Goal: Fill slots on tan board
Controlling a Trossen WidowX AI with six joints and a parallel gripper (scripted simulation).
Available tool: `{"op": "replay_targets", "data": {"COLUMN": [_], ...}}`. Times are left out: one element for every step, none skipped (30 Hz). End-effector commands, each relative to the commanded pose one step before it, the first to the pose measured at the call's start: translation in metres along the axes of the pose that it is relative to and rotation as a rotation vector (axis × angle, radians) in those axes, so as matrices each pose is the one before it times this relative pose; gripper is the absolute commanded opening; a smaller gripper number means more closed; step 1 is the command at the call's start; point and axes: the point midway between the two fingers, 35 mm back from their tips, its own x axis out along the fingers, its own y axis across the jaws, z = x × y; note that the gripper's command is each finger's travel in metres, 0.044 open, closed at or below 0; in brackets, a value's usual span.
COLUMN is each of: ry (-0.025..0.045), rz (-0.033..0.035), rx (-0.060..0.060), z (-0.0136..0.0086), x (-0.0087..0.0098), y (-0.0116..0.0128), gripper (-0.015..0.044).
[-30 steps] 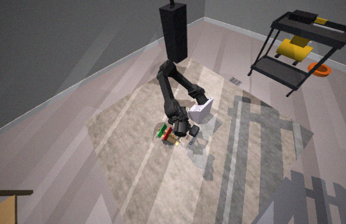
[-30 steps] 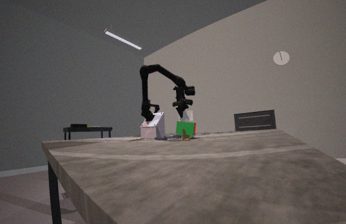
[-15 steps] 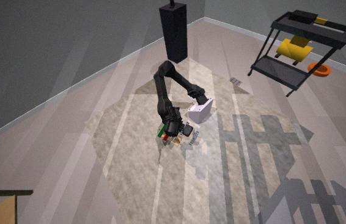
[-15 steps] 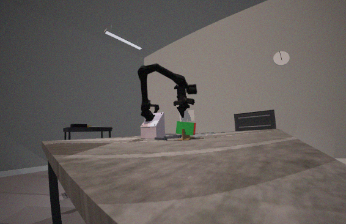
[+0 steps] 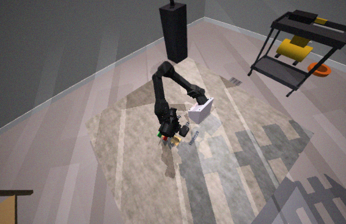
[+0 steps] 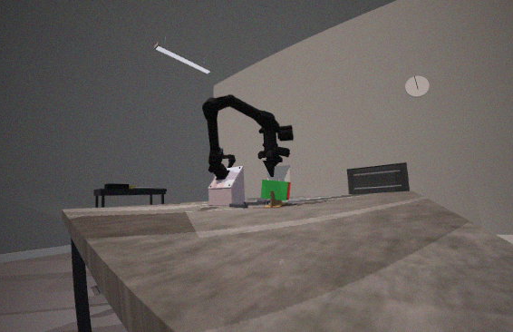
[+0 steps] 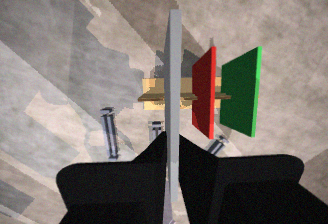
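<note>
From where I stand, I can make out no brand, label or lettering on the black six-joint arm, the boards or the pinkish-white wedge-shaped box (image 5: pixel 200 114) (image 6: pixel 227 190) at the arm's foot; the round pale wall clock (image 6: pixel 417 86) shows a thin dark hand, but no numerals I can read. The black parallel-jaw gripper (image 6: pixel 271 175) (image 7: pixel 168 135) is pinching a flat grey rectangular board (image 6: pixel 283 173) (image 7: pixel 174 75) between its fingertips. That board stands upright, seen almost edge-on from the wrist as a long pale strip, reaching out beyond the fingertips and crosswise over the narrow standing tan board (image 6: pixel 272 199) (image 7: pixel 186 97). I can't tell whether the two are touching, and the grey board's notch is out of sight. To one side of it, near and apart from it, a flat bright red board (image 6: pixel 288 190) (image 7: pixel 204 95) stands upright across the tan board, and beyond that a flat green board (image 6: pixel 275 189) (image 7: pixel 241 92) stands the same way, toward the tan board's end. Both are plain, with lighter edges. Three slim grey metallic holders (image 7: pixel 109 134) (image 7: pixel 156 129) (image 7: pixel 217 145) sit on the mottled brown-grey tabletop (image 5: pixel 141 159) (image 6: pixel 282 268) (image 7: pixel 296 30), near the tan board.
</note>
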Motion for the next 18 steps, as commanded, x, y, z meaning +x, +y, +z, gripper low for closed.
{"op": "replay_targets", "data": {"ry": [0.00441, 0.00007, 0.00007, 0.00005, 0.00002, 0.00000, 0.00000, 0.00000, 0.00000, 0.00000, 0.00000, 0.00000, 0.00000, 0.00000, 0.00000, 0.00000, 0.00000, 0.00000], "rz": [-0.00365, -0.00025, -0.00023, -0.00015, -0.00005, 0.00000, 0.00001, -0.00001, -0.00002, -0.00002, -0.00002, -0.00002, -0.00002, -0.00002, -0.00002, -0.00002, -0.00002, -0.00002], "rx": [-0.0057, 0.0000, 0.0000, 0.0000, 0.0000, 0.0000, 0.0000, 0.0000, 0.0000, 0.0000, 0.0000, 0.0000, 0.0000, 0.0000, 0.0000, 0.0000, 0.0000, 0.0000], "z": [-0.00110, -0.00013, -0.00013, -0.00009, -0.00003, 0.00000, 0.00003, 0.00003, 0.00004, 0.00002, -0.00003, -0.00005, -0.00004, -0.00001, 0.00000, 0.00001, 0.00001, 0.00000], "x": [0.01295, 0.00289, 0.00233, 0.00139, 0.00046, 0.00000, -0.00014, 0.00014, 0.00039, 0.00055, 0.00057, 0.00051, 0.00050, 0.00053, 0.00058, 0.00061, 0.00061, 0.00060], "y": [-0.00075, -0.00004, -0.00004, -0.00003, -0.00001, 0.00000, -0.00006, -0.00002, -0.00002, -0.00001, 0.00001, 0.00003, 0.00002, 0.00001, 0.00000, -0.00001, -0.00001, -0.00001], "gripper": [0.0000, 0.0000, 0.0000, 0.0000, 0.0000, 0.0000, 0.0000, 0.0000, 0.0000, 0.0000, 0.0000, 0.0000, 0.0000, 0.0000, 0.0000, 0.0000, 0.0000, 0.0000]}}
